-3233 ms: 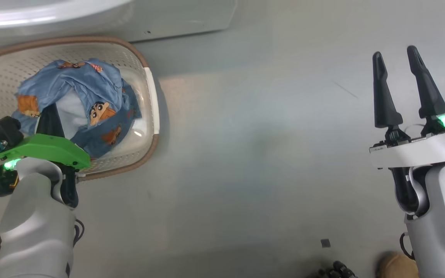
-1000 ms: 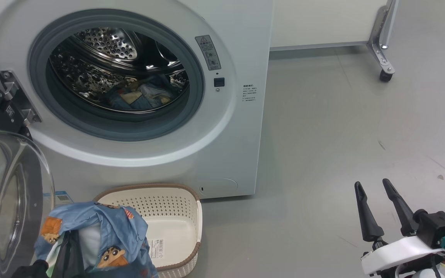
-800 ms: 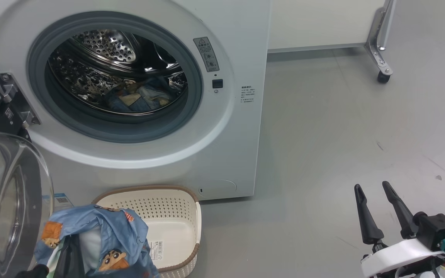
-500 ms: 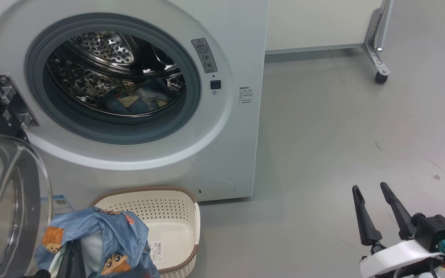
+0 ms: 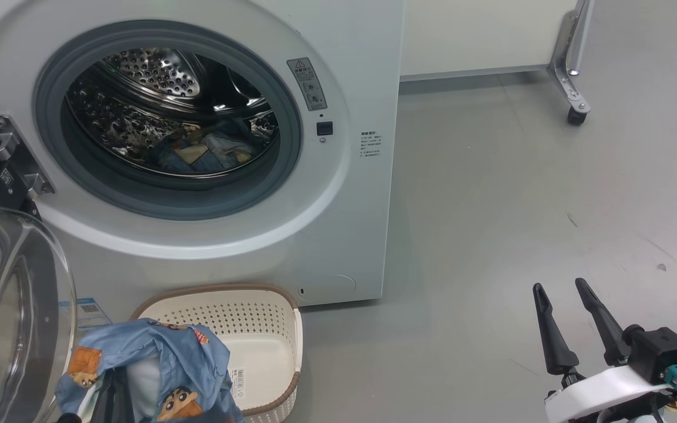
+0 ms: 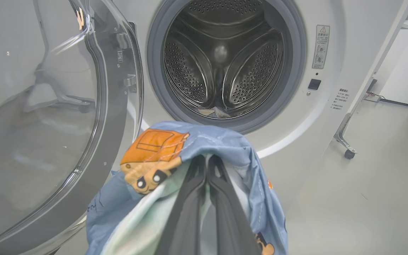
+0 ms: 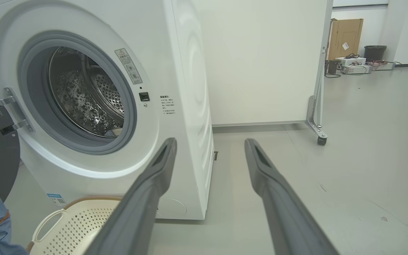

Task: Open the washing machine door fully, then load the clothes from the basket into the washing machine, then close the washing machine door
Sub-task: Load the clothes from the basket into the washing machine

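- One washing machine door (image 5: 15, 317) hangs wide open on the left.
- The left end effector (image 6: 204, 163) is clenched on the clothes (image 5: 156, 364), one blue bundle, lifted up close by the one basket (image 5: 256, 311).
- I think it should go high over the grey seal (image 5: 168, 207) and deep into the washing machine (image 5: 338, 205), where some cloth (image 5: 209, 153) already lies.
- The right end effector (image 5: 558, 285) is released and holds nothing.
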Available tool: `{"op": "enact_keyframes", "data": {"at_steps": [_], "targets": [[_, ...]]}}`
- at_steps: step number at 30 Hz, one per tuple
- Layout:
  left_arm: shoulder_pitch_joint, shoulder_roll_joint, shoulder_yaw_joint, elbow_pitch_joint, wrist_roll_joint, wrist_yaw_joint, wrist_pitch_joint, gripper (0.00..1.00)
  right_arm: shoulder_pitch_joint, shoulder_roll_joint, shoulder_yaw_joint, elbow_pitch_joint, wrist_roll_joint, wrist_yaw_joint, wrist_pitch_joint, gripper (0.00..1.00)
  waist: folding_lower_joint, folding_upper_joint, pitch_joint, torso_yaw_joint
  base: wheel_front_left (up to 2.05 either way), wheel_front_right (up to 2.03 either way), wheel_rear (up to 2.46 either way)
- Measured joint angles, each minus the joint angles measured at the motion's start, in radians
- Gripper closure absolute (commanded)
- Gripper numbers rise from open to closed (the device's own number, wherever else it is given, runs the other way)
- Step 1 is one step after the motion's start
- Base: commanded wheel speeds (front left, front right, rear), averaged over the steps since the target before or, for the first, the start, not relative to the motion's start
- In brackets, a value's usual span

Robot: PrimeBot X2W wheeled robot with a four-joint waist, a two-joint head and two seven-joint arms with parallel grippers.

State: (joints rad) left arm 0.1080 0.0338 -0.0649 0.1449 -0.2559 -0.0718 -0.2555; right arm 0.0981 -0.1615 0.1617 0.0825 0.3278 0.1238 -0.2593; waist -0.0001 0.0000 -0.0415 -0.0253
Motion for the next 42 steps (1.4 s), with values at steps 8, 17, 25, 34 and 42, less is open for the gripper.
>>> {"op": "enact_keyframes", "data": {"at_steps": [8,17,25,34,42], "targets": [[0.000,0.000,-0.012,-0.013,0.000,0.000,0.000,1.00,0.001,-0.002,0.012,-0.001,0.000,0.000,0.000,0.00,0.0000,0.0000,0.004,-0.006,0.00,0.00,0.00],[-0.018,0.001,-0.014,-0.035,0.000,0.000,0.000,1.00,0.001,0.001,0.038,-0.007,0.000,0.000,0.000,0.00,0.0000,0.0000,0.030,-0.032,0.00,0.00,0.00],[-0.115,0.002,0.016,-0.033,0.002,0.013,0.000,1.00,0.000,0.008,0.048,-0.009,0.009,0.000,0.000,0.00,0.0000,0.0000,0.059,-0.068,0.00,0.00,0.00],[-0.288,0.037,0.056,0.025,0.010,0.031,0.000,1.00,-0.027,0.014,0.051,-0.021,0.010,0.000,0.000,0.00,0.0000,0.0000,0.124,-0.109,0.00,0.00,0.00],[-0.472,0.067,0.094,0.094,0.010,0.046,0.009,1.00,-0.068,0.016,0.072,-0.028,0.010,0.000,0.000,0.00,0.0001,0.0000,0.194,-0.141,0.00,0.00,0.00]]}}
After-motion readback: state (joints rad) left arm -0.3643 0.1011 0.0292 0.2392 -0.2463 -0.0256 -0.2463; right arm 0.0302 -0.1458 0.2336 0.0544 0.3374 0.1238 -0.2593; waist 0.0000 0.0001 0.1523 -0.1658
